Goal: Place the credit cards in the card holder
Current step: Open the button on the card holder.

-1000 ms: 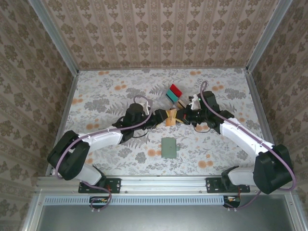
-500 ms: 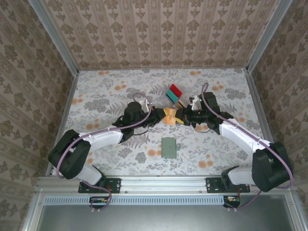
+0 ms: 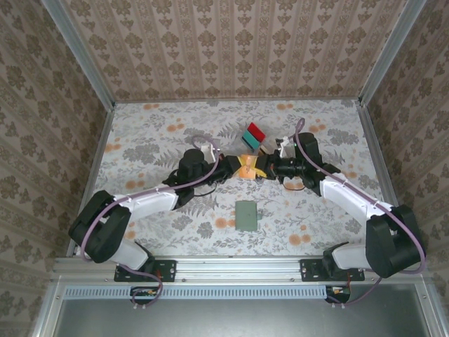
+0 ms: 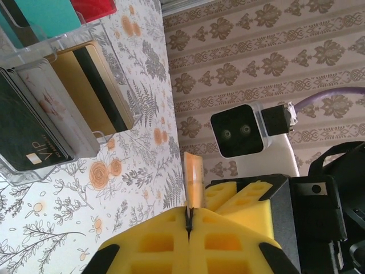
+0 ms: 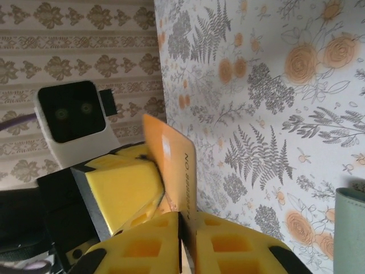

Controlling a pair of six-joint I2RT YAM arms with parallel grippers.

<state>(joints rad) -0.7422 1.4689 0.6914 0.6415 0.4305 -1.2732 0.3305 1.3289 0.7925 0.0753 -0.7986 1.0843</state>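
Observation:
An orange credit card [image 3: 249,167] is pinched from both sides above mid-table. My left gripper [image 3: 239,167] is shut on one end and my right gripper [image 3: 260,168] is shut on the other. The left wrist view shows that card [image 4: 193,181] edge-on, rising from my shut left gripper [image 4: 189,220]. In the right wrist view the card [image 5: 174,165] stands in my shut right gripper [image 5: 185,231], with the left gripper's fingers [image 5: 122,182] behind it. The grey-green card holder [image 3: 246,215] lies flat and closed nearer the bases; its edge [image 5: 351,228] shows at right.
A clear divided tray [image 3: 261,147] sits just beyond the grippers, holding teal [image 4: 45,14], red [image 4: 94,7], tan [image 4: 94,85] and dark [image 4: 28,131] cards. Patterned walls close in the table on three sides.
The left gripper has closed on the orange card, which the right gripper still holds; both have shifted slightly away from the bases toward the tray, and the card has turned a little between them.

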